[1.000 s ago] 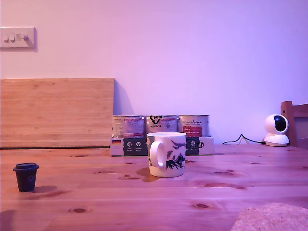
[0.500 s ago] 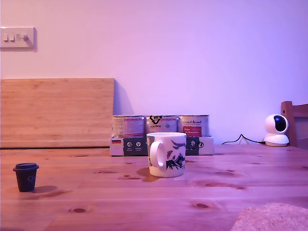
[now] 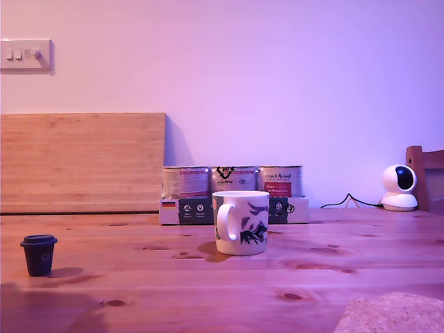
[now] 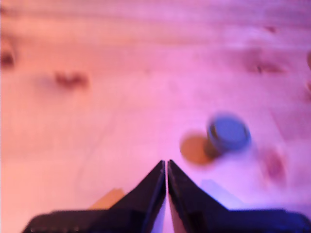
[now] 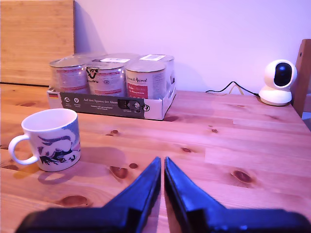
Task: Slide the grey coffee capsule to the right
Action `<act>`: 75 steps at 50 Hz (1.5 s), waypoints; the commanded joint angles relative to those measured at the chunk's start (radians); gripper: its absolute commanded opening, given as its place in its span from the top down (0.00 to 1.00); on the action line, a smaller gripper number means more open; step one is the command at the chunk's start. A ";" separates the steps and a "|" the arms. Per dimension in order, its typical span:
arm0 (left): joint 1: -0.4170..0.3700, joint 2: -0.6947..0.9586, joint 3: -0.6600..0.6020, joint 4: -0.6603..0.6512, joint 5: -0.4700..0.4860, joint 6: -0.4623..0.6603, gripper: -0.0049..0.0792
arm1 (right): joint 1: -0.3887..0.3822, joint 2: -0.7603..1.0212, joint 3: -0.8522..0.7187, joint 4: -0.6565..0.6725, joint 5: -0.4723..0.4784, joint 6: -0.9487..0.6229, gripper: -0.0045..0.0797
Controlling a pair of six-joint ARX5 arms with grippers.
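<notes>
Grey and very small, the grey coffee capsule (image 3: 38, 254) stands upright on the wooden table (image 3: 333, 263), far over at the exterior view's left, well apart from the white mug (image 3: 241, 222) in the middle. No arm shows in the exterior view, only a soft shadow on the wood near the capsule. In the first wrist view my first gripper (image 4: 166, 167) hangs above the table with its two black jaws pressed together and nothing between them. The capsule (image 4: 228, 132) sits a little ahead of the tips and off to one side, not in line with them. That picture is blurry, so I cannot tell how high the tips are. My second gripper (image 5: 162, 165) is pinched closed and empty too, and it looks out over the mug (image 5: 47, 139), the box of tins (image 5: 114, 82) and the little white camera (image 5: 278, 81) by the wall. It is nowhere near the capsule, so I think the first one should do the pushing. To do it well, I think the closed tips should come down low on the far side of the capsule, the side away from the mug in the exterior view. They should touch it near its bottom, not near its wide rim, because it is light and tall for its base and could tip over. Then a slow, straight push should slide it toward the exterior view's right, and it should stop before it bumps the mug.
</notes>
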 commanded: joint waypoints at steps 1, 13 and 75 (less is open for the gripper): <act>0.002 0.048 0.019 0.018 0.000 0.010 0.97 | -0.001 0.000 0.002 0.005 -0.001 0.004 0.96; -0.001 0.197 0.082 0.035 -0.008 0.106 0.97 | -0.001 0.000 0.002 0.005 -0.001 0.004 0.96; -0.188 0.420 0.146 0.149 -0.015 0.073 0.97 | -0.001 0.000 0.002 0.005 0.000 0.004 0.96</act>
